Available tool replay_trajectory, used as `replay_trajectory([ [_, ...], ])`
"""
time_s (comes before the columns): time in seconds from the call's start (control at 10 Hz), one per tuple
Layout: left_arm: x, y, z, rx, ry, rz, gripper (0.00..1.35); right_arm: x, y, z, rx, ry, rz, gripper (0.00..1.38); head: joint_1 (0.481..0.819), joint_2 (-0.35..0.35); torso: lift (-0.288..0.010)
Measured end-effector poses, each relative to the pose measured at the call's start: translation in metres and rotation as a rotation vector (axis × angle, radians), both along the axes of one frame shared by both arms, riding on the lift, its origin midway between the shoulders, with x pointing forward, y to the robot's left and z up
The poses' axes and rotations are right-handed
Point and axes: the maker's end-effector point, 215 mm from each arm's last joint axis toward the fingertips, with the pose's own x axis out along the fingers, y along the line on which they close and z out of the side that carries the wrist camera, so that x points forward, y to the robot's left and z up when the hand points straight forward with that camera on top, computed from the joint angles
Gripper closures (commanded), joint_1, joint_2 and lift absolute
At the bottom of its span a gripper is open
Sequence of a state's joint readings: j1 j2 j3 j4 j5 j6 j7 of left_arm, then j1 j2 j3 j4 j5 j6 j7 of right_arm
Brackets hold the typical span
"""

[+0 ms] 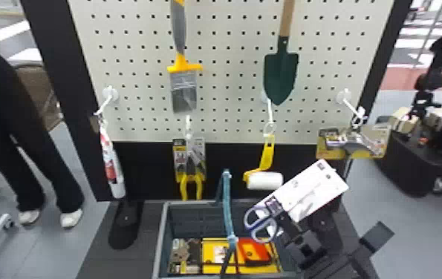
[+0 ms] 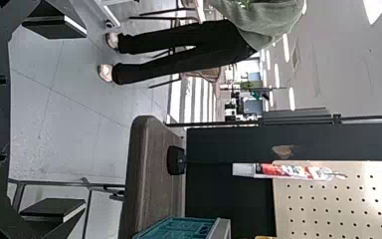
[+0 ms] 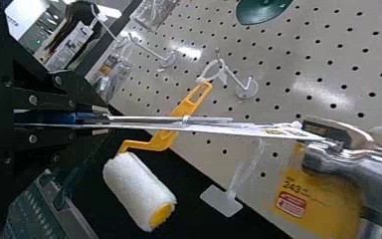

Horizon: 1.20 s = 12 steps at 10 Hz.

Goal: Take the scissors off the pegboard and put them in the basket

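My right gripper (image 1: 286, 230) holds the scissors (image 1: 262, 223) on their white card, tilted, above the right part of the basket (image 1: 159, 241) and clear of the pegboard (image 1: 227, 33). In the right wrist view the scissors and card (image 3: 214, 128) are edge-on, with my right gripper (image 3: 101, 121) shut on the handle end. The basket's corner (image 3: 74, 219) is near that view's lower left. My left gripper (image 2: 54, 119) is open with nothing between its fingers, off to the left of the stand; the basket (image 2: 221, 229) lies at the picture's bottom edge.
Yellow-handled pliers (image 1: 191, 178), a paint roller (image 1: 264, 180), a white tube (image 1: 114, 167) and a packaged hammer (image 1: 353, 143) hang from hooks. A brush (image 1: 184, 89) and trowel (image 1: 281, 72) hang higher. Yellow and red packages (image 1: 255, 252) lie in the basket, its teal handle (image 1: 227, 207) raised.
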<state>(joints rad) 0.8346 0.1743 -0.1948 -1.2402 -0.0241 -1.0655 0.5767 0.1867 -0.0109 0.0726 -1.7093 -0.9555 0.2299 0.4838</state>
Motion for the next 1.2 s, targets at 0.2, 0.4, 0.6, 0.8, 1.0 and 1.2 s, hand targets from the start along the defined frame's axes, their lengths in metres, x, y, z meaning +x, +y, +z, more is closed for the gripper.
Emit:
replay_trajectory([
  [0.2,0.001,0.000,0.000,0.000,-0.001,-0.001,0.10,0.000,0.014,-0.010,-0.001,0.019,0.031,1.17,0.549,0.000,-0.100],
  [0.4,0.000,0.001,-0.001,-0.001,0.000,0.000,0.10,-0.001,0.029,-0.023,-0.005,0.042,0.062,1.17,0.549,0.000,-0.100],
  [0.6,-0.001,0.001,-0.002,-0.002,0.002,0.002,0.10,0.002,0.039,-0.032,-0.017,0.057,0.084,1.17,0.549,0.000,-0.100],
  [0.8,0.000,0.001,-0.002,-0.003,0.000,-0.002,0.10,0.002,0.045,-0.036,-0.021,0.063,0.099,1.17,0.549,0.000,-0.100],
  [1.0,0.000,0.001,-0.002,-0.003,0.002,-0.001,0.10,0.000,0.053,-0.039,-0.029,0.077,0.130,1.17,0.549,0.000,-0.100],
  [1.2,0.000,0.001,-0.003,-0.005,0.002,-0.001,0.10,0.000,0.060,-0.040,-0.047,0.081,0.157,1.05,0.549,0.000,-0.100],
])
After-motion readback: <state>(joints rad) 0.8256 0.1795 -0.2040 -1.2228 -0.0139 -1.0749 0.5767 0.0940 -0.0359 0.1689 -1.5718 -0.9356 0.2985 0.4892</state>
